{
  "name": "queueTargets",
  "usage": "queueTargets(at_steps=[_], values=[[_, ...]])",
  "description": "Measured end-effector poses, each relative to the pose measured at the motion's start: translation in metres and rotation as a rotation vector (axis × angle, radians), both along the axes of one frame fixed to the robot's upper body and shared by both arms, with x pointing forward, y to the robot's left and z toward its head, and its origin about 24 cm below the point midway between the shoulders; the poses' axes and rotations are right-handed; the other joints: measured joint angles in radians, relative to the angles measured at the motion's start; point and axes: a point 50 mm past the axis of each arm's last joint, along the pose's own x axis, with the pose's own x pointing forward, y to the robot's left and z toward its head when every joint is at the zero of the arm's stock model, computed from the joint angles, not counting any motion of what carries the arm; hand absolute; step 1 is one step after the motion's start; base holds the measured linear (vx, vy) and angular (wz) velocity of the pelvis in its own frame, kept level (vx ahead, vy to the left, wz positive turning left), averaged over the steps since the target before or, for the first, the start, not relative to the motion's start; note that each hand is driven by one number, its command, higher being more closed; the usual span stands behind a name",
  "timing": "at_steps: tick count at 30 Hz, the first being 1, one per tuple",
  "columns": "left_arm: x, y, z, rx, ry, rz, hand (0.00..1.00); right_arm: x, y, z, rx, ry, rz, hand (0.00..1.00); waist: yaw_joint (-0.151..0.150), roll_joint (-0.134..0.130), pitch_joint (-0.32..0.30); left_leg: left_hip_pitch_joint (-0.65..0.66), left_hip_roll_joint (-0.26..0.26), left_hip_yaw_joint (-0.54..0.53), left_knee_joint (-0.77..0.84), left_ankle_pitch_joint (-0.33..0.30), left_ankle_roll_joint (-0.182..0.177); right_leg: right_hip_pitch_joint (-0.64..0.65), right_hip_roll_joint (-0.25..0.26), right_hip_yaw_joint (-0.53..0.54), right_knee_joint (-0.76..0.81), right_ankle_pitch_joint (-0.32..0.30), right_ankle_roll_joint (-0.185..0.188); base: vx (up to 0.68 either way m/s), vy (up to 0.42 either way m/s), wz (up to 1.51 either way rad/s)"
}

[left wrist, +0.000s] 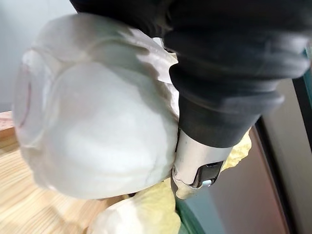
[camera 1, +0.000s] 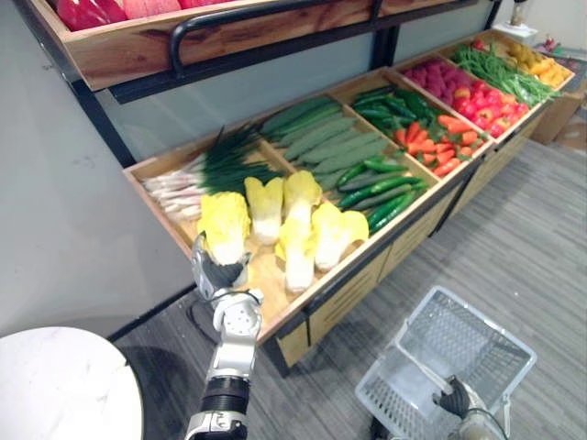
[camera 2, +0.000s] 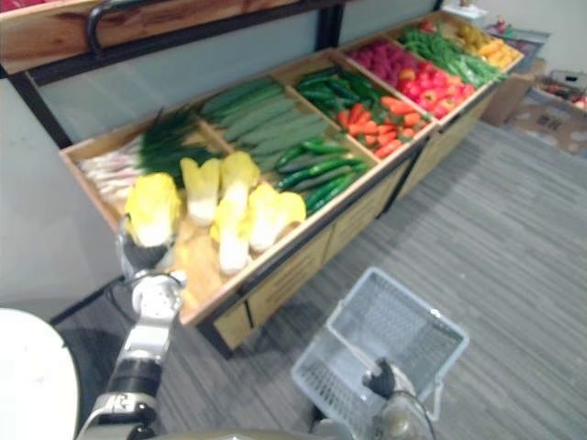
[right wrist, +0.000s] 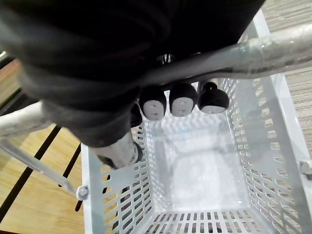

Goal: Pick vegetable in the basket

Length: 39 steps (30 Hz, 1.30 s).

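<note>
As the left hand grips the napa cabbage by its white base, the cabbage sits in the leftmost compartment of the wooden display tray, at the near edge, with its yellow leaves pointing away from the robot; the left wrist view shows the pale base pressed against the palm, with one silver finger lying along its side; whether the cabbage rests on the wood or is raised off it cannot be determined. Further cabbages lie just beside it in the same compartment; spring onions lie behind them; cucumbers, carrots and red fruit fill the compartments to the right.

The right hand is low at the robot's right side; its fingers are curled over the handle of the white plastic basket; the basket hangs above the grey floor, well apart from the cabbage. A white round table stands at the lower left.
</note>
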Motion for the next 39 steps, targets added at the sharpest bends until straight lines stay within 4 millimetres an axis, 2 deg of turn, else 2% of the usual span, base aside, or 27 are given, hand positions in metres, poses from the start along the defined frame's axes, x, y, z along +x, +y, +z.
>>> queueTargets(at_steps=[5, 10, 15, 22, 26, 33, 39], values=[[0.002, -0.006, 0.017, 0.074, -0.058, -0.030, 1.00, 0.000, 0.000, 0.000, 0.001, 0.000, 0.001, 1.00, 0.001, -0.002, -0.002, -0.014, 0.000, -0.010, 0.005, 0.000, 0.001, 0.000, -0.003, -0.001, 0.000, 0.002, 0.002, -0.01, -0.017, 0.04], [0.005, -0.026, 0.030, 0.122, -0.104, -0.146, 1.00, 0.006, -0.001, -0.001, -0.002, 0.008, -0.002, 1.00, 0.006, -0.004, -0.005, -0.029, 0.003, -0.017, 0.024, -0.005, 0.007, -0.003, -0.003, 0.000, 0.000, 0.004, 0.004, -0.02, -0.023, 0.03], [0.006, -0.052, 0.044, 0.131, -0.156, -0.302, 1.00, 0.012, -0.003, -0.001, 0.000, 0.011, -0.013, 1.00, 0.029, -0.004, -0.006, -0.043, 0.002, -0.017, 0.039, -0.010, 0.011, -0.011, -0.003, 0.009, 0.000, 0.008, 0.009, -0.02, -0.015, 0.00], [-0.002, -0.091, 0.053, 0.155, -0.200, -0.561, 1.00, 0.039, -0.006, 0.010, 0.042, -0.044, -0.062, 1.00, 0.034, -0.004, -0.012, -0.069, 0.005, -0.019, 0.069, -0.019, 0.018, -0.027, -0.005, 0.021, 0.001, 0.017, 0.010, 0.00, -0.002, -0.01], [-0.007, -0.108, 0.053, 0.161, -0.200, -0.669, 1.00, 0.046, -0.013, 0.015, 0.049, -0.060, -0.100, 1.00, 0.054, -0.002, -0.015, -0.072, 0.005, -0.017, 0.073, -0.019, 0.018, -0.030, -0.005, 0.025, 0.001, 0.020, 0.011, -0.01, -0.005, -0.02], [-0.018, -0.128, 0.058, 0.161, -0.231, -0.814, 1.00, 0.074, -0.023, 0.033, 0.051, -0.127, -0.130, 1.00, 0.057, 0.000, -0.019, -0.074, 0.006, -0.016, 0.082, -0.019, 0.019, -0.030, -0.006, 0.055, 0.001, 0.031, 0.027, 0.00, 0.000, 0.00], [-0.029, -0.146, 0.055, 0.166, -0.221, -0.954, 1.00, 0.099, -0.030, 0.055, 0.029, -0.204, -0.100, 1.00, 0.069, -0.002, -0.020, -0.076, 0.008, -0.014, 0.086, -0.022, 0.024, -0.032, -0.006, 0.083, 0.001, 0.045, 0.047, -0.04, -0.008, -0.03]])
